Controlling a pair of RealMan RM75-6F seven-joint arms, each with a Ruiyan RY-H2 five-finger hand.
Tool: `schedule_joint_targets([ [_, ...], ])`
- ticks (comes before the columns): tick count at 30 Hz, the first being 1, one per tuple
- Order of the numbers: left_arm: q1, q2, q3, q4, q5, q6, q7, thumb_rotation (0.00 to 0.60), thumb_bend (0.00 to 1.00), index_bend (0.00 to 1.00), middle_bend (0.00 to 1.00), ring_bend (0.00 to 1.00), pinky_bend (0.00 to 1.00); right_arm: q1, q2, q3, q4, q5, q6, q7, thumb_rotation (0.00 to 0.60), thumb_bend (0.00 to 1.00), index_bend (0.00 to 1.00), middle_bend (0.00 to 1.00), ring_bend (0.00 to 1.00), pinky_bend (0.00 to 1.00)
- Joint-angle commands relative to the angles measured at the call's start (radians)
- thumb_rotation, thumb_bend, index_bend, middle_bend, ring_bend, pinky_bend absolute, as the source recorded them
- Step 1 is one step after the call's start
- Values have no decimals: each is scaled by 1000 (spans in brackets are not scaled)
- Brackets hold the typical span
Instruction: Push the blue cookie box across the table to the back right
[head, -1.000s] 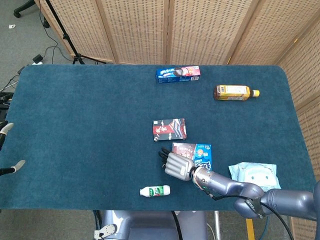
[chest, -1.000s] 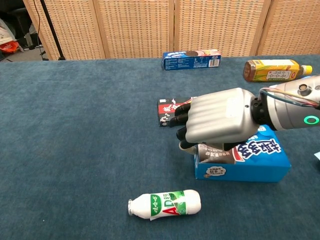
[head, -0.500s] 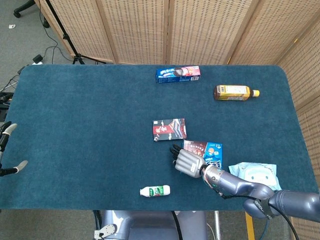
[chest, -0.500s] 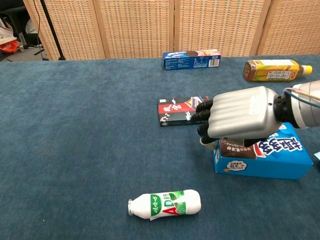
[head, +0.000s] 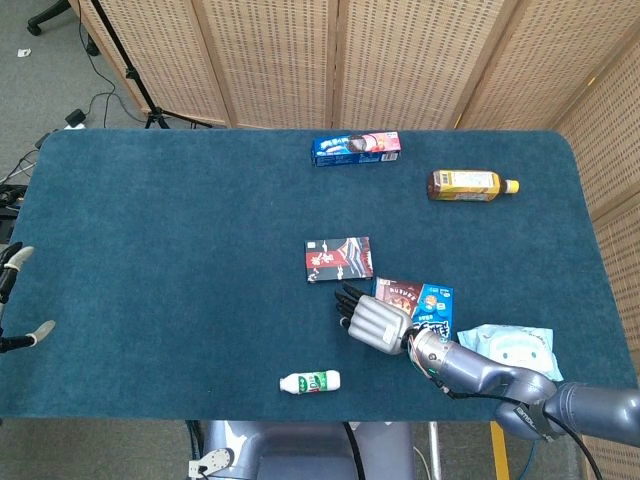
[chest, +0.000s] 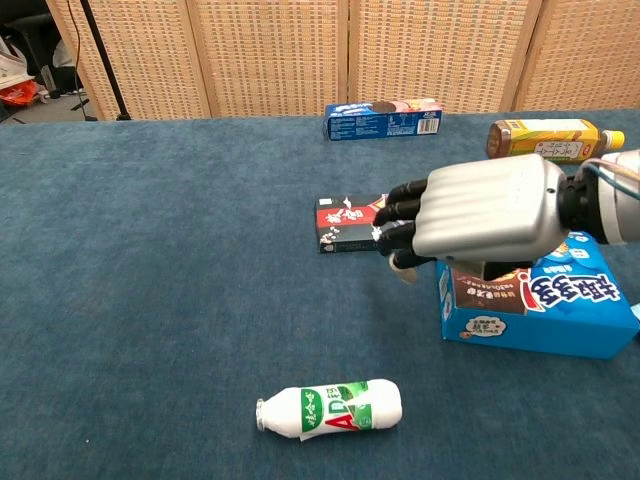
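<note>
The blue cookie box (head: 428, 303) (chest: 560, 305) lies at the front right of the table, with a brown cookie picture on its left end. My right hand (head: 372, 320) (chest: 478, 218) is over the box's left end with its back upward. Its dark fingers (chest: 398, 225) curl in and point left, and they hold nothing. Whether the palm touches the box is hidden. Only two pale fingertips (head: 14, 257) of my left hand (head: 18, 298) show, spread apart at the table's far left edge.
A red-and-black packet (head: 338, 259) (chest: 345, 222) lies just beyond the hand. A small white bottle (head: 310, 381) (chest: 328, 408) lies near the front edge. At the back are a long blue biscuit box (head: 356, 147) and an amber bottle (head: 471, 185). A pale blue pack (head: 510, 350) lies right of the box.
The blue cookie box has slid right and slightly back with my right hand on its left end. The hand has risen a little. The left hand stays put.
</note>
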Motion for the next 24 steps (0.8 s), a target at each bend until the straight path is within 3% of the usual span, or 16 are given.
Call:
schedule_joint_targets([
  [1, 1, 0, -1, 0, 0, 2, -2, 600, 203, 0, 0, 0, 0, -27, 45, 16, -31, -132, 147, 188, 600, 362, 23, 0, 0, 86],
  [3, 1, 0, -1, 0, 4, 3, -1, 600, 204, 0, 0, 0, 0, -47, 61, 23, -45, -166, 217, 246, 600, 50, 0, 0, 0, 67],
  [4, 2, 0, 0, -1, 7, 3, -1, 600, 204, 0, 0, 0, 0, -63, 70, 23, -45, -187, 260, 273, 600, 0, 0, 0, 0, 49],
  [8, 2, -1, 1, -1, 11, 4, 0, 600, 203, 0, 0, 0, 0, -119, 81, 12, -29, -196, 332, 309, 600, 0, 0, 0, 0, 16],
  [16, 4, -2, 0, -4, 14, 7, 6, 600, 204, 0, 0, 0, 0, -201, 81, -33, -12, -164, 345, 313, 600, 0, 0, 0, 0, 0],
  [24, 1, -5, 0, -12, 14, 3, 23, 600, 203, 0, 0, 0, 0, -279, 15, -48, 3, -153, 382, 292, 600, 0, 0, 0, 0, 0],
])
